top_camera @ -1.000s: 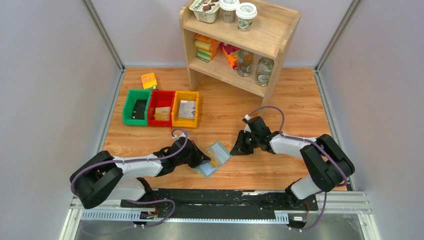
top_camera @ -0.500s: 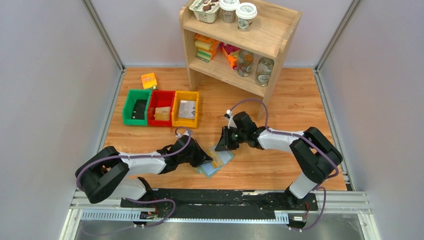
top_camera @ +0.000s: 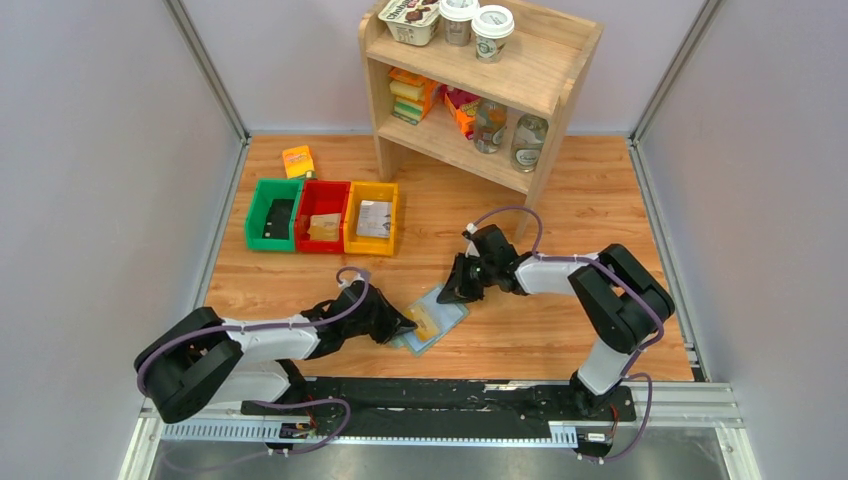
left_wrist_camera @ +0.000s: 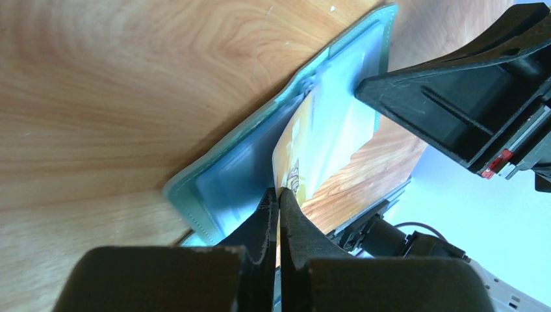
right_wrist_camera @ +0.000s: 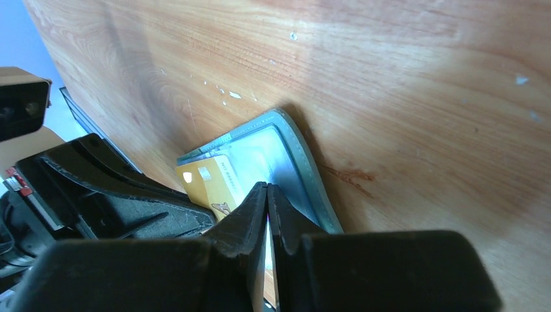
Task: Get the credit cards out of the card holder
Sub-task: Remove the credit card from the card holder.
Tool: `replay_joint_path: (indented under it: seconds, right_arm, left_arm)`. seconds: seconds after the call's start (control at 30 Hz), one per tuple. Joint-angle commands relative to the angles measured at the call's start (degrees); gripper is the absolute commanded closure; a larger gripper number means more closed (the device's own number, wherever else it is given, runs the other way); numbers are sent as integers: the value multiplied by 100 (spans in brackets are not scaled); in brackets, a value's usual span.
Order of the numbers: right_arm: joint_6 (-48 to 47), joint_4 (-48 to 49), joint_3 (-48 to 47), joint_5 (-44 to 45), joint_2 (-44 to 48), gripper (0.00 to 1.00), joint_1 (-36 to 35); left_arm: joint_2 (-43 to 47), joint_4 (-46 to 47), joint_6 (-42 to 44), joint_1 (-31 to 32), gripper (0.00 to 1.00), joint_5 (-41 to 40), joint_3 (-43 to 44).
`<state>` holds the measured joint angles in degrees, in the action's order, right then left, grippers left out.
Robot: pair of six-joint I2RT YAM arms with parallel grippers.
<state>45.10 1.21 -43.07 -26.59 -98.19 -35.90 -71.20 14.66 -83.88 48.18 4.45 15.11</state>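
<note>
The sage-green card holder (top_camera: 446, 311) lies open on the wooden table between my arms. It also shows in the left wrist view (left_wrist_camera: 227, 172) and the right wrist view (right_wrist_camera: 295, 146). A yellow card (top_camera: 426, 322) sticks partly out of its blue-grey pocket. My left gripper (top_camera: 404, 325) is shut on the near edge of that card (left_wrist_camera: 325, 136), with the tips (left_wrist_camera: 279, 195) low over the holder's near panel. My right gripper (top_camera: 456, 293) is shut, its tips (right_wrist_camera: 267, 188) pressing down on the holder's far panel, beside the yellow card (right_wrist_camera: 208, 179).
Green (top_camera: 273, 213), red (top_camera: 322, 215) and yellow (top_camera: 371, 217) bins stand in a row at the back left, with an orange packet (top_camera: 298, 160) behind them. A wooden shelf (top_camera: 478, 80) with cups, jars and packets stands at the back centre.
My right gripper has moved left onto the far end of the card holder. My left gripper has shifted slightly towards me, still at the holder's near end.
</note>
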Motion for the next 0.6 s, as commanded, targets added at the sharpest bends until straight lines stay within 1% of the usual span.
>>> replay_joint_path:
  seconds: [0.0, 0.23, 0.3, 0.33, 0.4, 0.47, 0.57]
  right_arm:
    - [-19, -587, 290, 927, -192, 89, 224]
    - [95, -350, 597, 980, 159, 89, 531]
    - [52, -306, 642, 945, 344, 89, 619]
    - [-36, -271, 633, 902, 466, 88, 637]
    - [-168, -323, 581, 822, 747, 85, 663]
    - [-352, -498, 449, 796, 1073, 80, 672]
    - [-581, -876, 203, 857, 1643, 69, 672]
  left_arm:
    - [211, -657, -366, -19, 100, -58, -351]
    - [826, -1184, -94, -11, 100, -348, -202]
    - [1019, -1439, 73, -19, 100, -427, -106]
    - [1099, -1735, 195, -11, 100, -610, -27]
    - [1336, -1913, 380, -37, 100, -804, 18]
    - [1582, -1949, 547, -150, 100, -875, 9]
    - [2108, -1914, 793, -449, 100, -858, -35]
